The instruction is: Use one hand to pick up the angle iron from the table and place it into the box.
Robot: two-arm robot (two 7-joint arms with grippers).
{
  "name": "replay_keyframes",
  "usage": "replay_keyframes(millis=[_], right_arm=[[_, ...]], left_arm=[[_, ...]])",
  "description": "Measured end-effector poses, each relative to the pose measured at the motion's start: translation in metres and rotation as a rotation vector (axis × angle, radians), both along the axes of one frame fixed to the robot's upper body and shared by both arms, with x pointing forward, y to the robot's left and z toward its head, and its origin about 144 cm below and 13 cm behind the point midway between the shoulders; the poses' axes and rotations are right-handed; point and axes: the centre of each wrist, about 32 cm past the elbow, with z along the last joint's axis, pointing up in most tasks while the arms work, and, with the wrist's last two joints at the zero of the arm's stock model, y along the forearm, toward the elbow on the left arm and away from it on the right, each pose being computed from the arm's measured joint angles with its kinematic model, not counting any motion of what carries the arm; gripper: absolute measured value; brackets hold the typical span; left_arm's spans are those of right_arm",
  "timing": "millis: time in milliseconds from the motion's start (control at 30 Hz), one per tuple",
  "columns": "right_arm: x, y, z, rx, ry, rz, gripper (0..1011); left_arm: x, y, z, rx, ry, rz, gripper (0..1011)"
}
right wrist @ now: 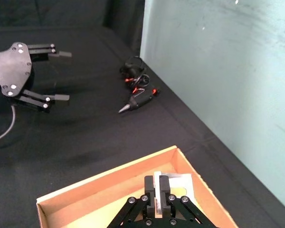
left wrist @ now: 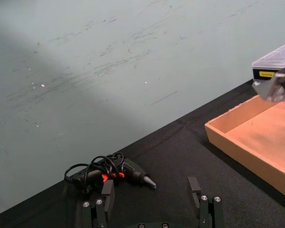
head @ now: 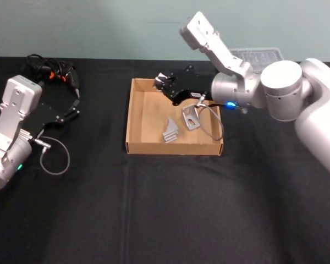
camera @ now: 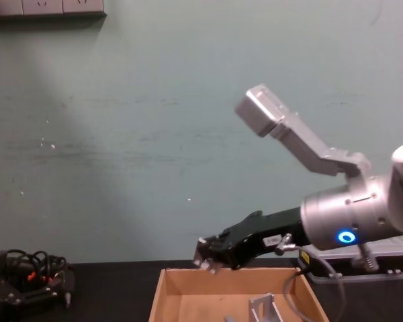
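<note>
My right gripper (head: pixel 166 86) hangs over the far left corner of the tan cardboard box (head: pixel 173 147), shut on a silver angle iron (head: pixel 160 81). In the right wrist view the fingers (right wrist: pixel 164 186) pinch that angle iron (right wrist: pixel 180 184) above the box's corner (right wrist: pixel 109 175). From the chest the right gripper (camera: pixel 208 261) sits just above the box's back wall (camera: pixel 221 273). Two more angle irons (head: pixel 170 131) (head: pixel 191 117) lie inside the box. My left gripper (head: pixel 71 107) rests open over the black table (head: pixel 170 209) at the far left, holding nothing.
A black tool with orange marks and a coiled cable (head: pixel 49 71) lies at the back left, just beyond the left gripper. A black plastic case with a clear lid (head: pixel 258 55) stands behind the right arm. A grey cable loop (head: pixel 55 157) lies by the left arm.
</note>
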Motion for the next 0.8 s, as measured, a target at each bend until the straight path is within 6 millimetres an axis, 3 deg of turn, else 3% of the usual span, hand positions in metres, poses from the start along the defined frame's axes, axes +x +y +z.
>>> replay_keyframes(millis=[333,800], right_arm=[[0.011,0.010,-0.010,-0.042,0.051,0.008,75],[0.016,0.010,-0.018,-0.048,0.099,0.020,75]], left_arm=[[0.000,0.000,0.000,0.000,0.000,0.000,1000],[0.000,0.000,0.000,0.000,0.000,0.000,1000]])
